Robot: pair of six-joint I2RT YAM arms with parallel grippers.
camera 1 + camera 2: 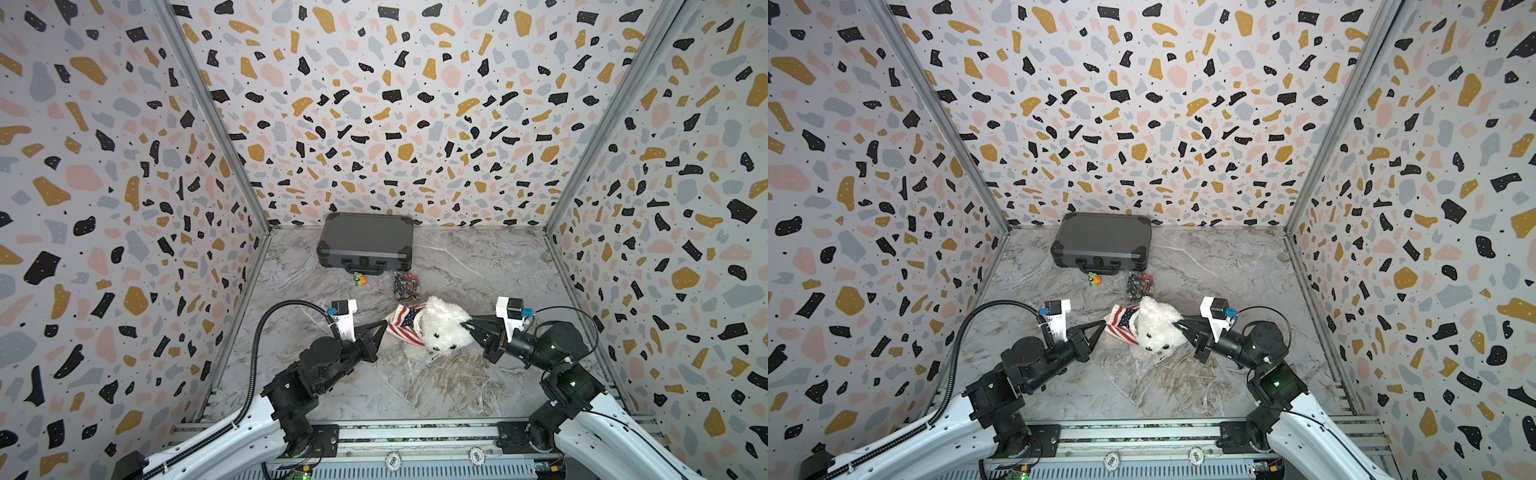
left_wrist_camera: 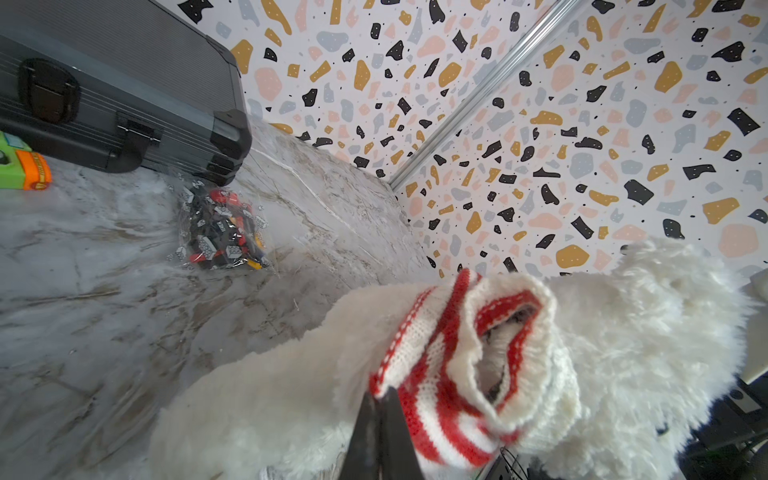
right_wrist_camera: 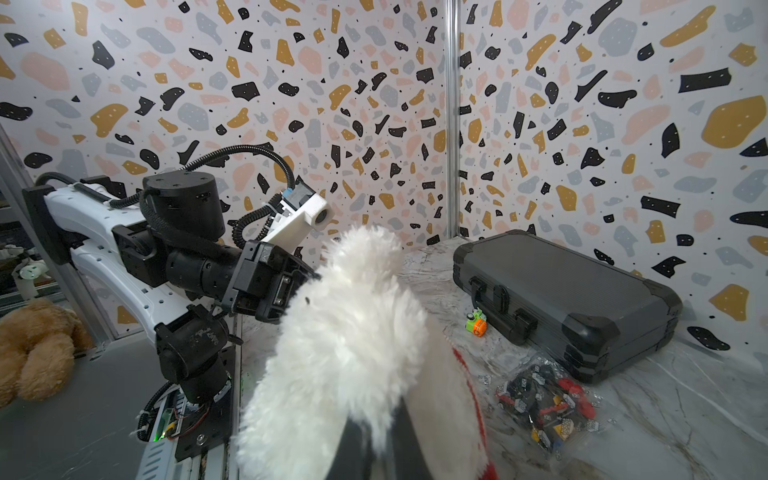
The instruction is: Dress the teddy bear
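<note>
Grey-veined marble tabletop (image 1: 457, 386). By the back wall, flat and closed, a grey hard case (image 1: 365, 241), latches facing forward. Just before its handle, a small green-and-orange toy (image 1: 359, 279). Beside that, a clear bag of building bricks (image 1: 406, 286). Nearer the front, a white teddy bear (image 1: 444, 328) with a flag-patterned sweater (image 1: 405, 324), contact with the marble unclear.

a round white disc (image 1: 392, 460) reads "500", well in front of the left gripper (image 1: 383, 323). a second disc (image 1: 476, 456), well in front of the right gripper (image 1: 468, 322), reads the same. both lie on the metal rail (image 1: 415, 436). print on the small orange-and-green toy (image 2: 35, 170) is too blurred to read.
</note>
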